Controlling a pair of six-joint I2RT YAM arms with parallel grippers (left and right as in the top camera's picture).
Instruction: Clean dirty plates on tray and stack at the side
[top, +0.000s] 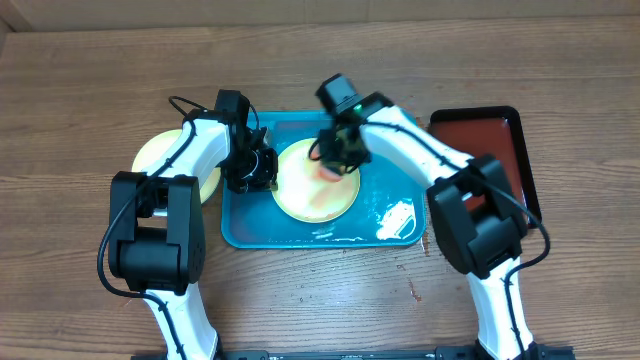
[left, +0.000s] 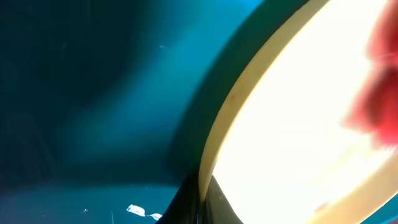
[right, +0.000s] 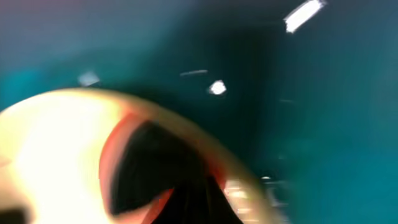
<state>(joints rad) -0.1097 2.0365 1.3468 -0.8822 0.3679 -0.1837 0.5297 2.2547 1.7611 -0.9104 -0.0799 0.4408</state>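
A pale yellow-green plate (top: 315, 195) lies in the turquoise tray (top: 240, 230). My left gripper (top: 262, 172) is shut on the plate's left rim; the left wrist view shows the rim (left: 298, 124) pinched between the dark fingers (left: 205, 199) over the tray floor (left: 93, 93). My right gripper (top: 338, 158) is down on the plate's upper part, shut on an orange-red pad (top: 328, 170). The right wrist view is blurred: dark fingers (right: 186, 199), the pad (right: 112, 155), the plate (right: 50, 143) and the tray (right: 323, 93). Another pale yellow-green plate (top: 160, 150) lies on the table left of the tray.
A dark red, black-rimmed tray (top: 490, 135) sits at the right, partly under the right arm. White wet patches (top: 397, 218) lie in the turquoise tray's near right corner. The left arm reaches over the plate on the table.
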